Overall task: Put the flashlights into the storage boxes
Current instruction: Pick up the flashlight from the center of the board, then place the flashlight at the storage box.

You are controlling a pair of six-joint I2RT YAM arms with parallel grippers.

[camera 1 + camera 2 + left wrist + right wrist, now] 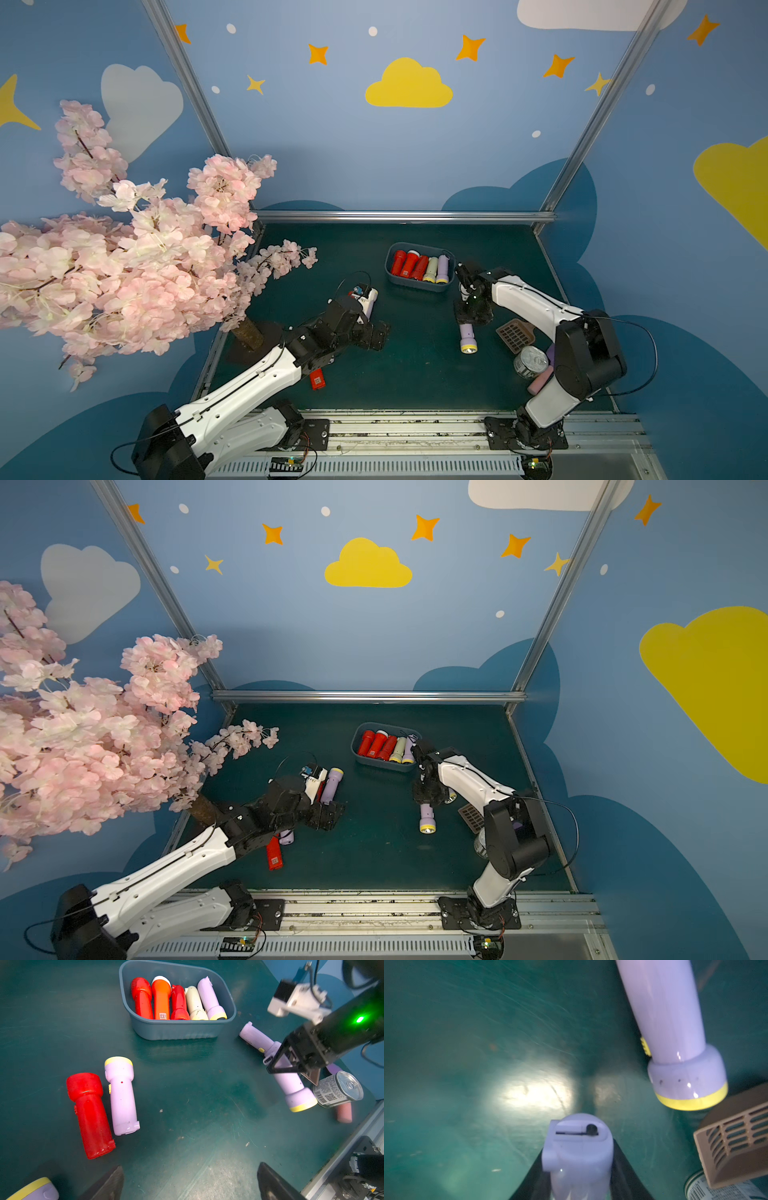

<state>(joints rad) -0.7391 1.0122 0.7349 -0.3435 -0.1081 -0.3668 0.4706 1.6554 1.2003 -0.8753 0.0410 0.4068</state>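
– Claws first: the right claw (578, 1147) is closed on a lilac flashlight (295, 1093), its jaws pressing both sides of the body near the tail end. If this flashlight is lifted off the mat (415, 374), I cannot tell.
– And the left claw (191, 1167)?
– It stands wide open above the mat, nearer to the front edge than the storage box (419, 286).
– Where is that box?
– Toward the back of the mat, apart from both claws. In it lie five flashlights (161, 999) side by side: two red, one orange, one pale yellow, and one lilac at the right end.
– What lies outside of it?
– A second lilac flashlight (670, 1022) lies just beside the gripped one, with its yellow-ringed head near the brown scoop (737, 1138). A red flashlight (89, 1113) and a third lilac flashlight (121, 1095) lie side by side close to the left claw. A tin can (336, 1088) is next to the scoop, and a pink cylinder (345, 1113) next to the can.
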